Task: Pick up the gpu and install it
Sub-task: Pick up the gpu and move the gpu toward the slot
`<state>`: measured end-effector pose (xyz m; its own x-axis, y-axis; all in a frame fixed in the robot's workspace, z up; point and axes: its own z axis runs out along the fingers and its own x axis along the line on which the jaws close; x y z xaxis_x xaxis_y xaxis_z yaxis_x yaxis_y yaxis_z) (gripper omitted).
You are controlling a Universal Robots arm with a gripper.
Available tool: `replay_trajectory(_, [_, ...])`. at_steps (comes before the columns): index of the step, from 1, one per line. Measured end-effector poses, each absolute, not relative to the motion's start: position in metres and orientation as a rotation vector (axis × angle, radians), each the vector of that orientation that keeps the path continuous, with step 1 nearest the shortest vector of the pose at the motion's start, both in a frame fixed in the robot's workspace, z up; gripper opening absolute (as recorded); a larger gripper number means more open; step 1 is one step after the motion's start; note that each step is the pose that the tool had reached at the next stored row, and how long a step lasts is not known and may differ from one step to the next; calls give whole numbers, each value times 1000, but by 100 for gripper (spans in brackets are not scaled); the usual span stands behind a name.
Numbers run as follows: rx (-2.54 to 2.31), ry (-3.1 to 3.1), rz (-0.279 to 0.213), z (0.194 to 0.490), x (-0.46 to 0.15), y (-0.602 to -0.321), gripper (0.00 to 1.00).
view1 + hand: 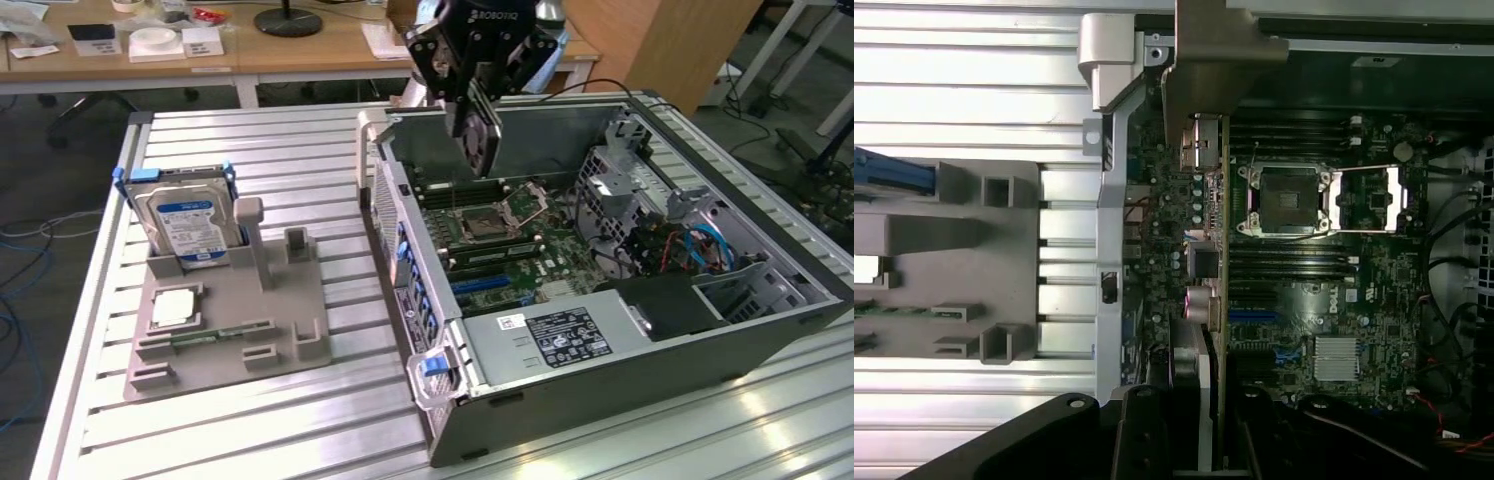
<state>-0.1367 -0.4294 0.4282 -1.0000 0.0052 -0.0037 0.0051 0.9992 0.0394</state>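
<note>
Exterior view shows the hand [470,100] clamped on the gpu [483,145], so pickup is done, with the card hanging over the open computer case [641,370], not yet seated on the motherboard [497,232].

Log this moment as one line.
gripper: shut on gpu | gpu: held upright over motherboard inside open computer case | hard drive: standing in grey holder
</note>
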Motion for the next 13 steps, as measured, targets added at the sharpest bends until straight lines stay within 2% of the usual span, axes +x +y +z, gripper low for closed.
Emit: replay_trajectory(13, [8, 3137, 62, 428, -112, -429, 28])
